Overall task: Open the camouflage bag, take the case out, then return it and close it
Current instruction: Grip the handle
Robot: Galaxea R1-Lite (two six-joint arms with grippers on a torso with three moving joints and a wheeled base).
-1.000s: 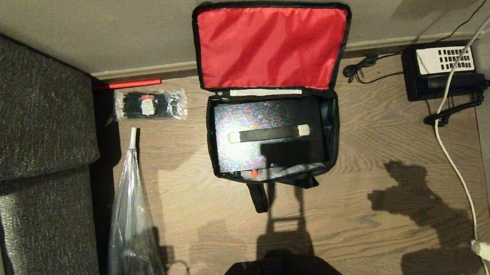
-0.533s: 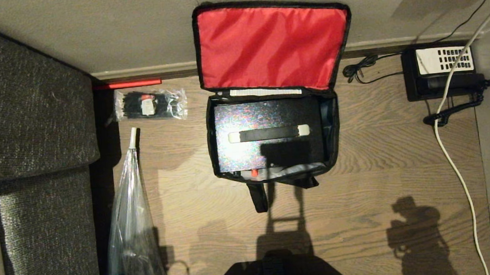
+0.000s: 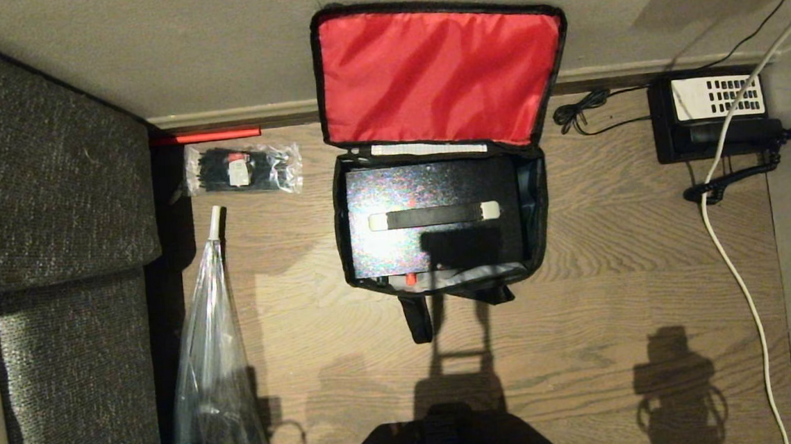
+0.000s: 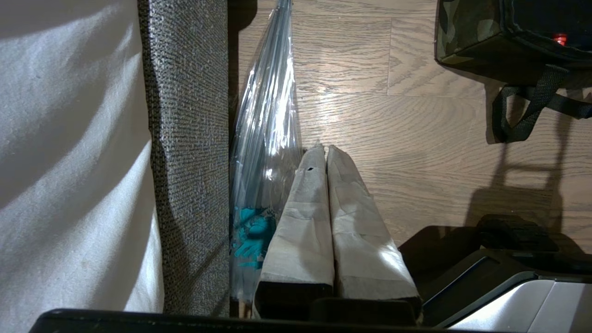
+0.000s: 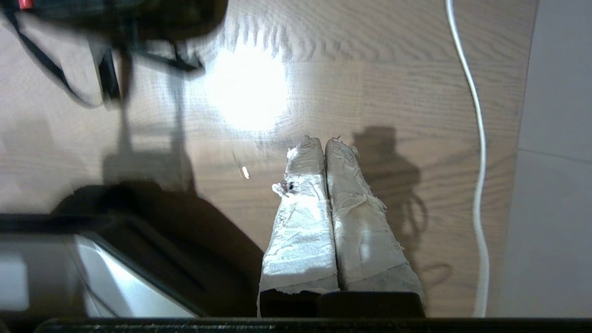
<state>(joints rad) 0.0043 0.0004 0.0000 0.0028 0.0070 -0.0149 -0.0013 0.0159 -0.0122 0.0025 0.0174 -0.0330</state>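
Wooden floor carries the camouflage bag, flap thrown back against the wall, red lining exposed. Inside lies the case (no legible writing on its white label strip). Left hand and right hand both closed, empty, above bare floor.

The camouflage bag lies open on the floor, red-lined lid upright, the case flat inside.

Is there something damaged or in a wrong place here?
Nothing is spilled or broken. The camouflage bag stands open, lid against the wall, the case lying flat inside. Both grippers' finger wrapping looks frayed.
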